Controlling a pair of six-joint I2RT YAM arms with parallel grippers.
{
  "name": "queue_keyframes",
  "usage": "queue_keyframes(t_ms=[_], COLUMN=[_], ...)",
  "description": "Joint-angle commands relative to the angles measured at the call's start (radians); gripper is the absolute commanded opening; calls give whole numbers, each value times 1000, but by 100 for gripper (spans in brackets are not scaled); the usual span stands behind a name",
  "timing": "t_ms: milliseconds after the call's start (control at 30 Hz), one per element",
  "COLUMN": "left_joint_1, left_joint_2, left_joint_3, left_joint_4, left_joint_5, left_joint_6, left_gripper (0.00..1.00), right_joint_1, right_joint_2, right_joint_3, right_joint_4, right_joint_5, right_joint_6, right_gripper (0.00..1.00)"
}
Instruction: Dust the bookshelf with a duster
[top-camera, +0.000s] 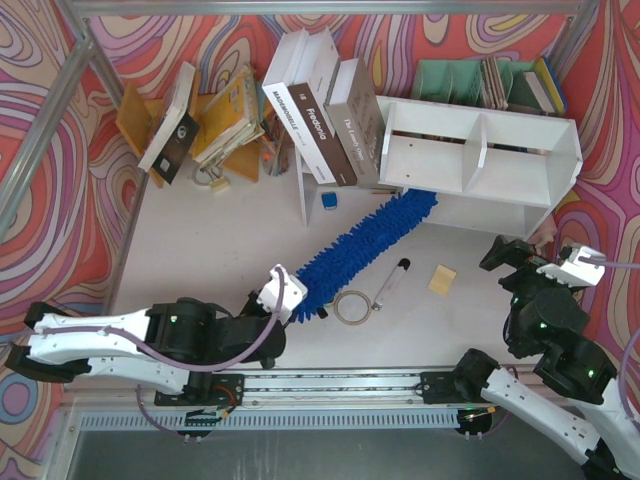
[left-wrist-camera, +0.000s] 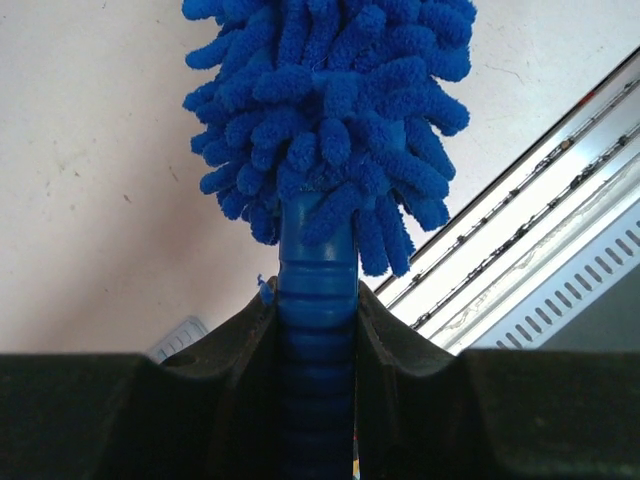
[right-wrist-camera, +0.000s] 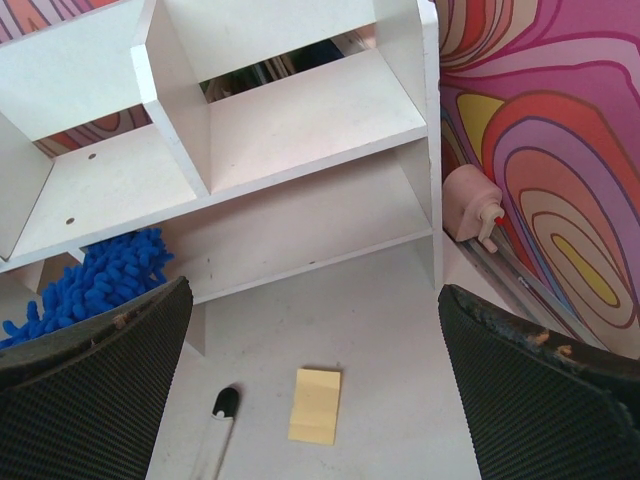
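Left gripper (left-wrist-camera: 318, 340) jaws closed on the duster (top-camera: 365, 240) handle, presumably for full reach, head slanting across the surface (top-camera: 200, 250) to the bookshelf (top-camera: 430, 160) lower-left edge; right gripper (right-wrist-camera: 320, 385) jaws wide open, empty.

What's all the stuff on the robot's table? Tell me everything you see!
bookshelf: 1, white, far right, two open compartments
duster: 1, bright blue, middle, tip at the bookshelf's left end
big books: several, white and brown, leaning just left of the bookshelf
file rack: 1, green, behind the bookshelf, books inside
book stand: 1, orange-brown, far left, books piled on it
marker: 1, black-and-white, middle, right of the duster
ring: 1, greyish, beside the marker
sticky note: 1, yellow, in front of the bookshelf
left arm: 1, white and black, near left, jaws shut on the duster's handle
right arm: 1, white and black, near right, jaws open, holding nothing
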Motion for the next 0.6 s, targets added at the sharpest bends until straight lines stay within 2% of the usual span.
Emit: queue_keyframes(t_ms=[0, 200, 433, 567], left_joint_1=[-5, -5, -5, -6], left_joint_2=[-65, -103, -51, -33], left_joint_3=[-1, -58, -239, -297], left_joint_4=[-89, -37, 151, 185], left_joint_5=[-152, -128, -38, -41], left_joint_6=[-133, -137, -232, -274], left_gripper=[0, 0, 0, 0], right_joint_1=[8, 8, 7, 7], right_joint_2=[5, 0, -4, -14], right_joint_3=[-3, -3, -1, -2], right_joint_4=[11, 10, 8, 3], right_joint_5=[27, 28, 28, 30], right_joint_6=[-1, -1, 2, 7], right_gripper=[99, 99, 99, 99])
